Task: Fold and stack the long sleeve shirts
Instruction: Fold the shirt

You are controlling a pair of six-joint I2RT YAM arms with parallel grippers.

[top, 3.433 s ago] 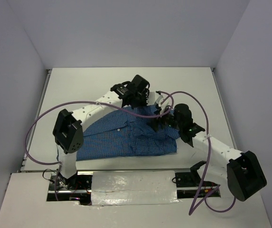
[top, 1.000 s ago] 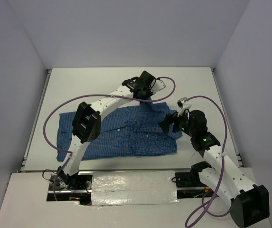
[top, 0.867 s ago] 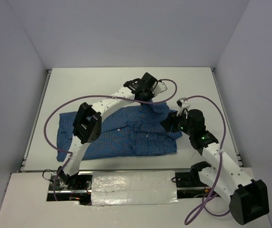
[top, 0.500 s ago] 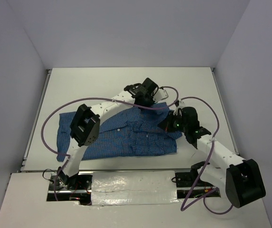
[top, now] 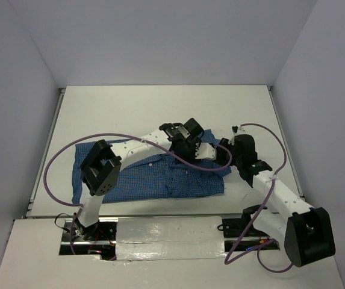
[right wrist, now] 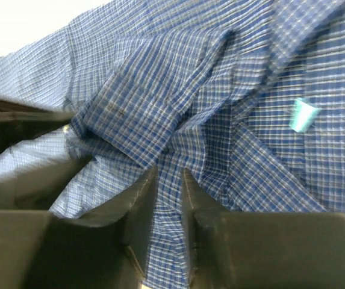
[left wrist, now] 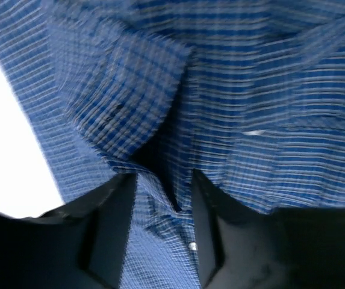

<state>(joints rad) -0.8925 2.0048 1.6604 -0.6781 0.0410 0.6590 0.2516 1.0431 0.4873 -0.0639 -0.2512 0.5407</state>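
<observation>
L jaws: left gripper [left wrist: 162, 180] spread, gap clear. Checked cloth shows thru the gap, nothing pinched. Was clamped shut a sec ago, so it has just let go.
R jaws: right gripper [right wrist: 169, 176] fingers near each other w/ only a thin slit. Cloth shows in the slit, but can't tell if it's nipped or just lying below. Went wide, then shut, then part open within the last sec.
Cuff: cuff [left wrist: 124, 111] lies on the shirt front just ahead of both grippers, a bit rumpled, not held by either.
Shirt: shirt [top: 142, 180] lies on the table [top: 130, 108], spread across the near-centre. Its left part is flat; its right part is under the two grippers.
Arm shift: L wrist came from the shirt's far edge back toward the near side and is now over the right half of the body. R moved too and sits just beside L at the shirt's right edge.
Meaning: my read is the sleeve was carried in over the body & dropped, so that sleeve fold looks about done.
Left to do: other sleeve, body folds, stacking. Only one shirt in view.
Risk: judged only, the rumpled cuff may need smoothing before the next fold, else the crease goes crooked.
</observation>
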